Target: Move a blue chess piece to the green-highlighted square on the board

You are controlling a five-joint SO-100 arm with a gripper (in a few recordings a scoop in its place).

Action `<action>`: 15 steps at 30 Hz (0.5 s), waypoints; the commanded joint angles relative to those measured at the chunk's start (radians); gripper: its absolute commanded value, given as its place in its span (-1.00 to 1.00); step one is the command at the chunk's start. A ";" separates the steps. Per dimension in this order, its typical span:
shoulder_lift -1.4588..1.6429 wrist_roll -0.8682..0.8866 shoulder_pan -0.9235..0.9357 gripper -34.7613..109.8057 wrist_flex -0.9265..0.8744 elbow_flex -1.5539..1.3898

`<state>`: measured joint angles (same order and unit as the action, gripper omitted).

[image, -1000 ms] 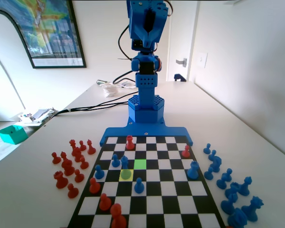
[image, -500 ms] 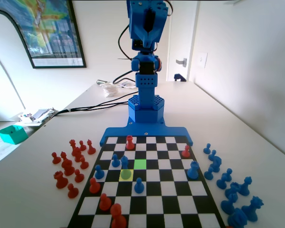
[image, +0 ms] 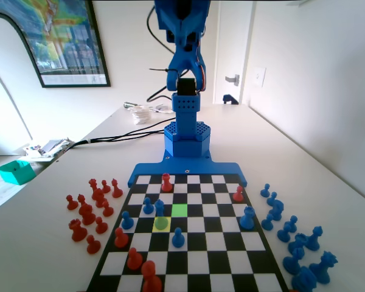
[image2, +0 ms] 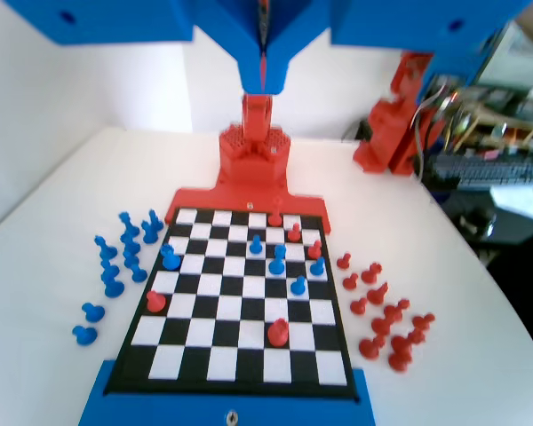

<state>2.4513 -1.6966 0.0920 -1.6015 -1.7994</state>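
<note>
The slim blue chess piece [image: 160,211] stands on the yellow square, with the green-highlighted square [image: 179,210] diagonally beyond it on its right in the fixed view. In the wrist view this blue chess piece [image2: 277,258] sits near the middle of the board [image2: 245,312]. My gripper [image: 184,40] hangs high above the arm's base at the far end of the board [image: 188,243], well away from every piece. Seen from the wrist, the gripper [image2: 264,86] is shut, jaws pressed together with nothing between them.
Other blue pawns [image: 148,205] and red pieces [image: 166,181] stand on the board. Captured red pieces [image: 88,213] cluster left of the board and blue ones [image: 292,243] to its right in the fixed view. Cables [image: 118,134] and a teal box [image: 15,171] lie at far left.
The raised arm has swung and tilted a little, shifting the gripper slightly left at the top of the fixed view. No piece on the board has moved.
</note>
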 commanded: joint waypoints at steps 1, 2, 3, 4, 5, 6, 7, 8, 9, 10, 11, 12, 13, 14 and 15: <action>-0.137 0.009 0.032 -0.51 0.012 0.087; -0.169 0.012 0.035 -0.51 0.028 0.087; -0.199 0.023 0.041 -0.51 0.049 0.087; -0.238 0.034 0.046 -0.51 0.067 0.092; -0.278 0.035 0.052 -0.51 0.083 0.101; -0.316 0.035 0.061 -0.51 0.097 0.112; -0.350 0.035 0.071 -0.51 0.112 0.120; -0.388 0.035 0.077 -0.51 0.124 0.129; -0.430 0.035 0.083 -0.51 0.133 0.140; -0.466 0.034 0.087 -0.51 0.138 0.150; -0.505 0.032 0.094 -0.51 0.140 0.163; -0.540 0.031 0.098 -0.51 0.143 0.173; -0.577 0.028 0.103 -0.51 0.147 0.184; -0.612 0.017 0.107 -0.51 0.147 0.193; -0.641 0.012 0.112 -0.50 0.152 0.199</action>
<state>1.8761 -1.6598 0.1764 -1.4588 -1.6751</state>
